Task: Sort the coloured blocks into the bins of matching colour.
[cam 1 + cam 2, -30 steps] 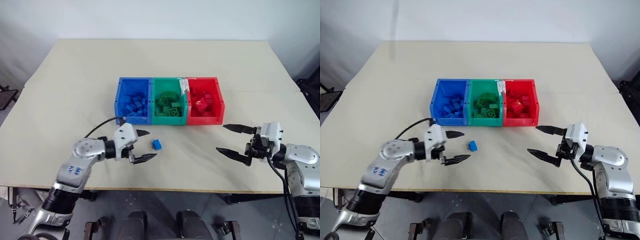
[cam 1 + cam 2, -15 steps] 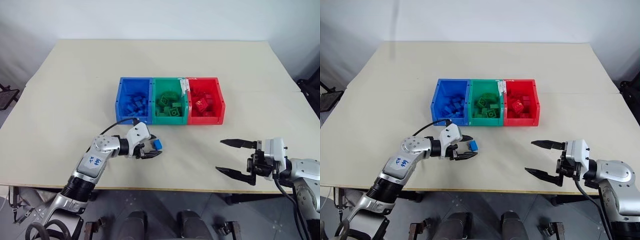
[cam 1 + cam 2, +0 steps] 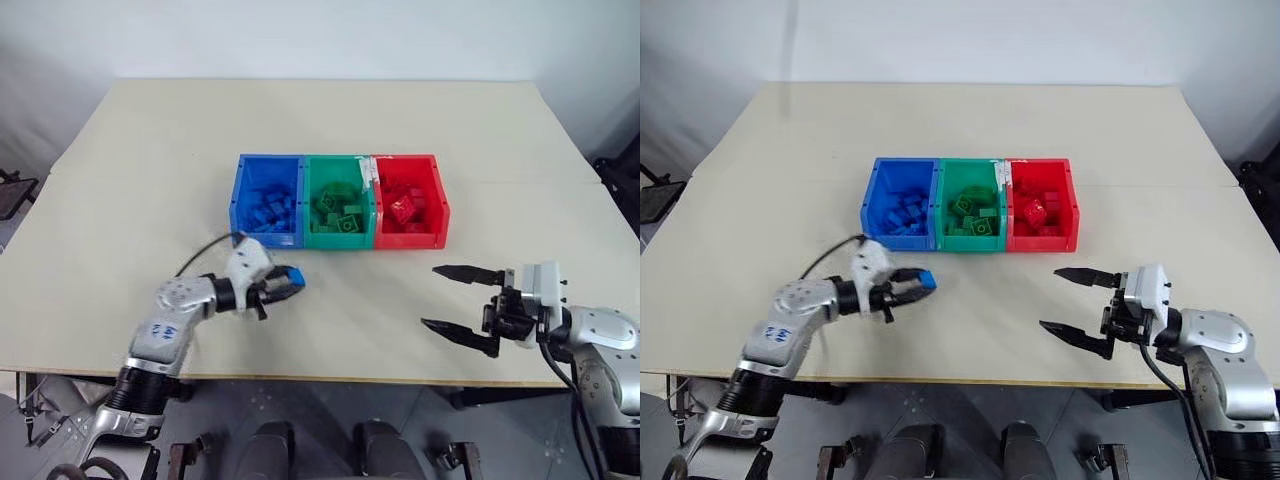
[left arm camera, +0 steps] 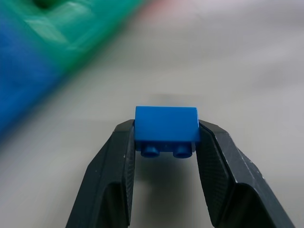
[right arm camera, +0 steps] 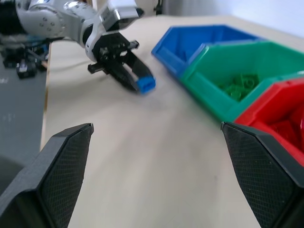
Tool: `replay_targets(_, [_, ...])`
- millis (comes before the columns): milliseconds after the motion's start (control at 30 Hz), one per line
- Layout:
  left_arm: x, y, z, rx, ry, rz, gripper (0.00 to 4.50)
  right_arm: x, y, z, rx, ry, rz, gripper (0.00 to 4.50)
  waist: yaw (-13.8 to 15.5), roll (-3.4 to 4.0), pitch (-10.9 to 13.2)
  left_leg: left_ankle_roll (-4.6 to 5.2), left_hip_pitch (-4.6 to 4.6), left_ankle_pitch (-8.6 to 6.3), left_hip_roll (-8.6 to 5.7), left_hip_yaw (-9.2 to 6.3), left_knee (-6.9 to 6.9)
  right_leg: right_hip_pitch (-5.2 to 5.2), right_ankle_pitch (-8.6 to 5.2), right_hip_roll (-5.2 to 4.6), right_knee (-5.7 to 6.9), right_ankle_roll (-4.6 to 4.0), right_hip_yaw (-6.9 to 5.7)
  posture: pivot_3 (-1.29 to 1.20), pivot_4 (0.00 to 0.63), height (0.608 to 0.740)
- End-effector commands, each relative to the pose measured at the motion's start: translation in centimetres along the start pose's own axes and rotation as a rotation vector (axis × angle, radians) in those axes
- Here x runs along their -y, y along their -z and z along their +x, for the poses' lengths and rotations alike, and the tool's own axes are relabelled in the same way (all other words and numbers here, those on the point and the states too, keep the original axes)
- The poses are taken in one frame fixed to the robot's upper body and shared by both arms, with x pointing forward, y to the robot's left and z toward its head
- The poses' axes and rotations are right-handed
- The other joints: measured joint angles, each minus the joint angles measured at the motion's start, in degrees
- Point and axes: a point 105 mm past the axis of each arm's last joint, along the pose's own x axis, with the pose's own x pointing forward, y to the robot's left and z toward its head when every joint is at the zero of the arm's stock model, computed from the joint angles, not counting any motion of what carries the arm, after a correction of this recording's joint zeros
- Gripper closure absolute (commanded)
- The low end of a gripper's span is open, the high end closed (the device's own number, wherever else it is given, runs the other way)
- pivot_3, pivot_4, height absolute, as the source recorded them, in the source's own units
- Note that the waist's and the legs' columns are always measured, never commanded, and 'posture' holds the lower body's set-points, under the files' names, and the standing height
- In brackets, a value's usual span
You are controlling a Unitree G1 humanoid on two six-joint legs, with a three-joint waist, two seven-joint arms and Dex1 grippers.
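From the head view, the left hand [image 3: 285,283] is gripping a blue block [image 3: 296,277] just near of the blue bin [image 3: 240,200], while the right hand [image 3: 457,298] is hanging open over the desk [image 3: 330,120]. In the left wrist view the fingers [image 4: 116,152] are pinching the block's flat sides, studs facing the gripper. It is looking light, stiff and slick, so a squeeze across those flat faces should hold.

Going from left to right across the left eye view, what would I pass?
Left gripper holding a blue block → blue bin → green bin → red bin → right gripper, fingers spread open.
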Motion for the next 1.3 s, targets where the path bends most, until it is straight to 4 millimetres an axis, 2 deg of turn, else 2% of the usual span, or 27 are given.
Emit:
replay_targets(33, [-3.7,-5.0,-1.7,0.151,-0.175,0.021,3.03,0.8,-1.8,0.5,0.077,0.052,-0.026,0.00,0.29,-0.03,0.02,0.00,-0.01,0.00,-0.01,-0.01,0.02,0.01,0.00,-0.01,0.00,0.00,-0.02,0.00,0.150,0.740])
replay_targets(133, [-5.4,-6.8,-1.4,0.157,-0.214,0.021,3.03,1.6,-2.0,0.6,0.100,0.096,-0.024,0.00,0.93,-0.03,0.02,0.01,-0.05,0.00,-0.11,-0.08,0.09,0.03,0.02,0.03,0.01,0.04,-0.08,0.00,0.150,0.740])
replay_targets(233, [-6.7,-7.8,-0.2,0.157,-0.214,0.006,3.03,2.0,-2.0,0.9,0.110,0.115,-0.032,0.00,1.28,-0.03,0.02,0.02,-0.05,0.01,-0.19,-0.06,0.08,0.01,0.03,0.09,0.00,0.06,-0.08,0.00,0.150,0.740])
replay_targets(433, [-7.7,-7.4,2.0,0.118,-0.162,-0.002,3.03,2.1,-2.1,1.3,0.121,0.123,-0.036,0.00,1.25,-0.04,0.02,0.03,-0.07,0.01,-0.24,-0.04,0.04,-0.05,0.03,0.11,0.03,0.07,-0.11,0.00,0.150,0.740])
replay_targets(533, [-8.0,-6.9,2.4,0.085,-0.162,0.011,2.07,2.1,-2.1,1.3,0.124,0.130,-0.036,0.00,0.87,-0.04,0.02,0.03,-0.08,0.01,-0.23,-0.03,0.01,-0.07,0.03,0.13,0.02,0.06,-0.11,0.00,0.150,0.740])
replay_targets(667, [-7.8,-7.4,1.9,0.108,-0.138,0.025,0.90,1.9,-1.9,1.2,0.123,0.135,-0.033,0.00,0.68,-0.04,0.02,0.03,-0.09,0.01,-0.21,-0.03,0.00,-0.08,0.03,0.12,0.02,0.06,-0.11,0.00,0.150,0.740])
replay_targets(767, [-7.7,-7.4,-0.3,0.133,-0.151,0.065,0.01,1.8,-1.8,1.3,0.120,0.130,-0.031,0.00,0.13,-0.04,0.02,0.03,-0.09,0.01,-0.21,-0.03,-0.01,-0.08,0.03,0.11,0.02,0.06,-0.11,0.00,0.150,0.740])
replay_targets(933, [-6.5,-6.4,-5.5,0.123,-0.158,0.136,0.01,1.8,-1.4,1.1,0.096,0.103,-0.037,0.00,-1.17,-0.04,0.02,-0.01,-0.04,0.00,-0.06,-0.04,-0.16,-0.15,0.03,0.03,-0.01,0.06,0.01,0.00,0.150,0.740])
replay_targets(1000, [-6.2,-4.7,-8.9,0.067,-0.208,0.182,0.01,2.0,-1.2,0.9,0.073,0.086,-0.052,0.00,-1.52,-0.04,0.02,-0.03,-0.03,-0.01,-0.03,-0.08,-0.16,-0.14,0.03,0.00,-0.03,0.05,-0.01,0.00,0.150,0.740])
replay_targets(1100, [-5.0,-2.3,-12.6,-0.011,-0.251,0.144,0.01,2.9,-1.0,0.6,0.061,0.087,-0.060,0.00,-1.70,-0.04,0.02,-0.05,0.04,-0.06,-0.03,-0.02,-0.19,-0.10,0.02,-0.02,-0.07,0.04,0.10,0.00,0.150,0.740])
replay_targets(1233, [-3.1,-0.1,-14.8,-0.097,-0.281,0.100,0.01,3.5,-0.6,0.8,0.033,0.040,-0.089,0.00,-1.02,-0.04,0.02,0.22,0.05,-0.23,-0.03,-0.07,-0.15,-0.04,0.02,-0.09,-0.11,0.03,0.20,0.00,0.150,0.740])
replay_targets(1300, [-2.7,0.1,-15.3,-0.109,-0.307,0.105,0.01,3.9,-0.6,0.9,0.030,0.032,-0.098,0.00,-0.54,-0.04,0.02,0.26,0.06,-0.25,-0.05,-0.08,-0.14,0.01,0.02,-0.11,-0.16,0.02,0.36,0.00,0.150,0.740])
